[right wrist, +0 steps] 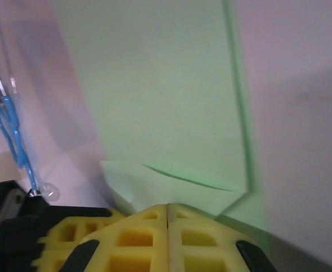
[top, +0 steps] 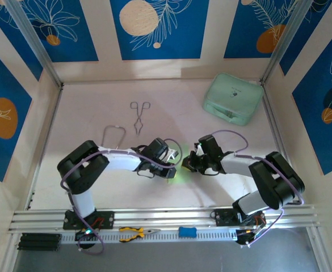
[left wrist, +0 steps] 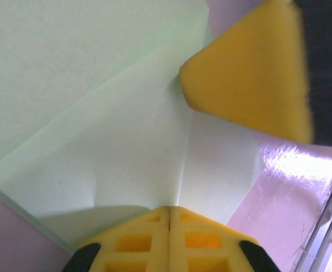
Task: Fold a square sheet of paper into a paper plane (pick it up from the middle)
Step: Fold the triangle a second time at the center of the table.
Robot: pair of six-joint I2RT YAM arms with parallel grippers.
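Closest to your left wrist camera, the left gripper (left wrist: 169,212) has its yellow pads pressed flat together, the seam between them meeting a crease in the square sheet of paper (left wrist: 97,113). You cannot tell whether a fold is nipped between them. The light-green sheet lies partly folded on the table (top: 97,102), near the middle and between the two grippers, with a flap angled across it. Just beyond, the right gripper's yellow pad (left wrist: 251,68) touches the sheet's far part. From the right wrist, the right gripper (right wrist: 168,207) is also pressed together, its tips at a folded edge of the sheet (right wrist: 166,85). Farther back you have metal tongs (top: 139,116) on the left and a mint-green case (top: 232,99) at the far right corner.
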